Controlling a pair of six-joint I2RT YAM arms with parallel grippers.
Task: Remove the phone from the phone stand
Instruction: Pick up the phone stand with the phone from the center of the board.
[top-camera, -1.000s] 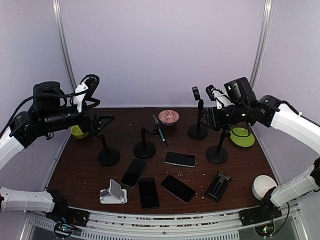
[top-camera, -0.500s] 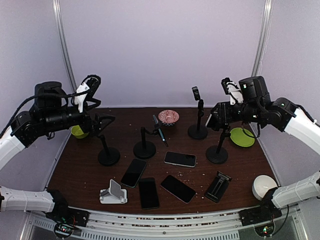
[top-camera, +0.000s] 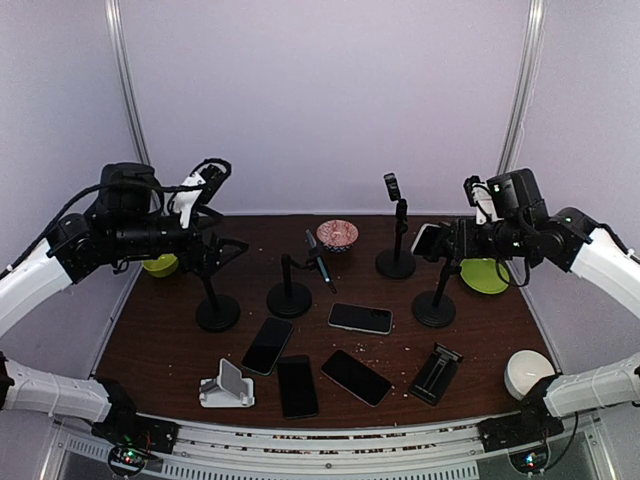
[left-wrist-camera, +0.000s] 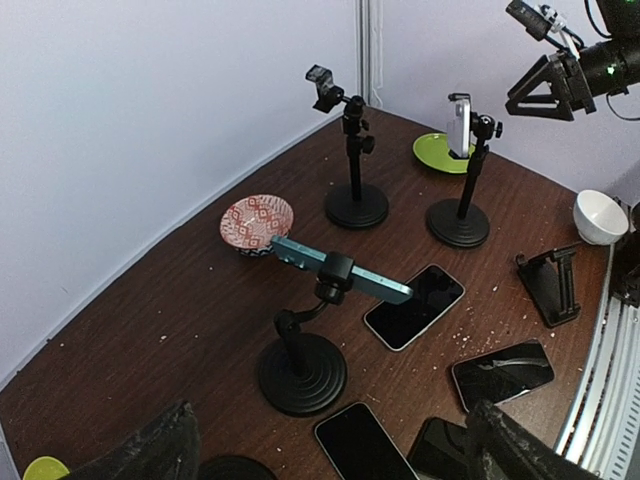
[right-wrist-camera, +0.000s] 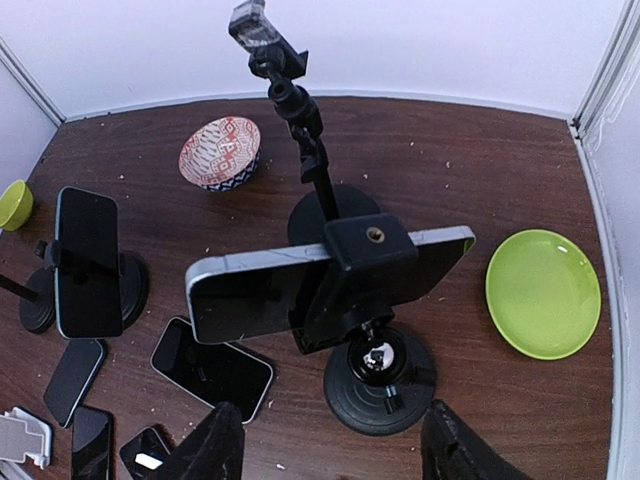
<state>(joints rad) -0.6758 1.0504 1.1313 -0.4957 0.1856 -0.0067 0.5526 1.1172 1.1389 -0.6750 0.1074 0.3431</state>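
Note:
A dark phone (right-wrist-camera: 300, 280) sits clamped sideways in a black stand (right-wrist-camera: 378, 375) at the right; it also shows in the top view (top-camera: 426, 238) and far off in the left wrist view (left-wrist-camera: 459, 124). My right gripper (right-wrist-camera: 335, 452) is open, above and just behind this phone, not touching it; the top view shows it beside the phone (top-camera: 452, 242). A blue phone (left-wrist-camera: 340, 270) is clamped on the middle stand (left-wrist-camera: 301, 372). My left gripper (left-wrist-camera: 330, 455) is open and empty, held high left of that stand (top-camera: 222, 250).
A back stand (top-camera: 396, 262) has an empty clamp. A left stand (top-camera: 217, 313) is below my left gripper. Several phones (top-camera: 361, 318) lie flat in front. White stand (top-camera: 226, 388), black folding stand (top-camera: 436, 373), green plate (top-camera: 484, 273), patterned bowl (top-camera: 337, 234), white bowl (top-camera: 527, 374).
My right arm has swung right, away from the back stand, and now hangs beside the right stand's phone. My left arm has shifted right and a little down.

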